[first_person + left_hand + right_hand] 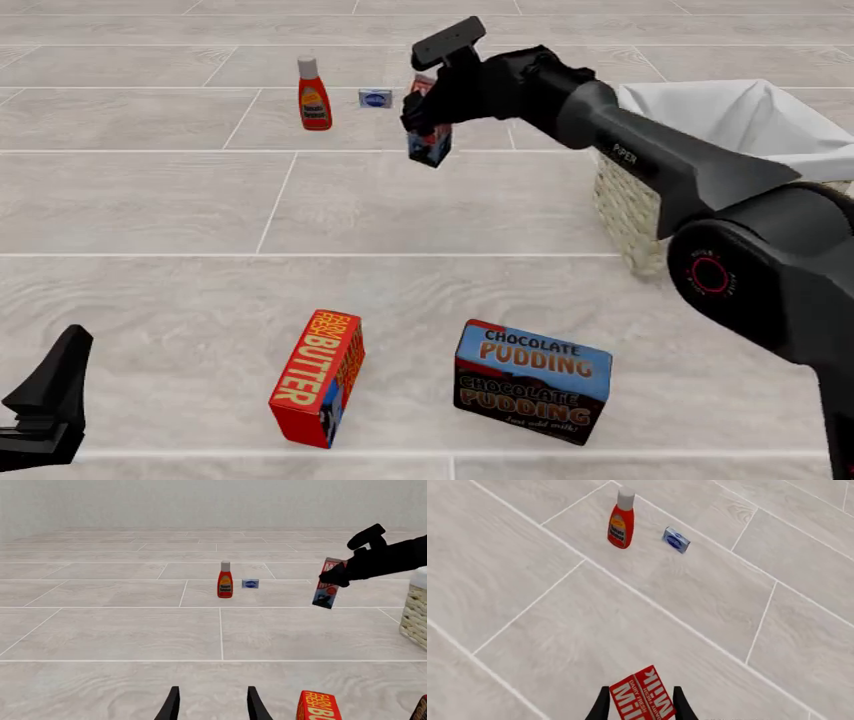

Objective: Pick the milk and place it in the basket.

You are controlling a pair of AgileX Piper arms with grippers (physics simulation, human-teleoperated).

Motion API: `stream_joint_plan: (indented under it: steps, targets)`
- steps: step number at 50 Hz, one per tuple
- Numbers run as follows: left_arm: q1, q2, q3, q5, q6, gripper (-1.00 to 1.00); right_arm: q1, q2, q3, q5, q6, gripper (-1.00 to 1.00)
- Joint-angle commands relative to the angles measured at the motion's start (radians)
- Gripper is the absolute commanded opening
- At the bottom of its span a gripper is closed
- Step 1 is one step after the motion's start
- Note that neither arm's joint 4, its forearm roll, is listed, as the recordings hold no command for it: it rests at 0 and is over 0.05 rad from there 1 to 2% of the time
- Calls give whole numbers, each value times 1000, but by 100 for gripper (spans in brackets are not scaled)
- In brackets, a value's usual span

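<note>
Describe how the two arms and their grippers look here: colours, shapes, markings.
Both are matt black. The right arm has a grey tapered forearm lettered "PIPER" and a round joint with a red ring. Its gripper has two slim, black, pointed fingers, as does the left gripper. No cables show.

The floor (pixel 160 200) is pale grey with a faint wood grain, ruled by thin white lines into long tiles. The milk (pixel 429 140) is red above and blue below, with white lettering on the red top. The ketchup (pixel 314 96) is red with a white cap and a yellow label. Beside it, a small box (pixel 375 98) is white with a blue oval. The basket (pixel 627 210) is pale woven wicker — its lining white. The butter (pixel 320 376) is red with yellow lettering and a blue base. The pudding (pixel 534 380) is blue over dark brown — orange lettering throughout. Both hands, right (pixel 430 100) and left (pixel 212 705), are black.
</note>
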Motion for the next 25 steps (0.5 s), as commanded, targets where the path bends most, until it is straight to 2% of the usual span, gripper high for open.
stream_joint_plan:
  steps: [1,10,25]
  targets:
    - [0,0,0,0,0,100,-41,-121,22,-12,14,-100]
    - [0,0,0,0,0,100,-69,-222,101,-35,26,-100]
    - [0,0,0,0,0,100,-162,-350,182,-27,3,-100]
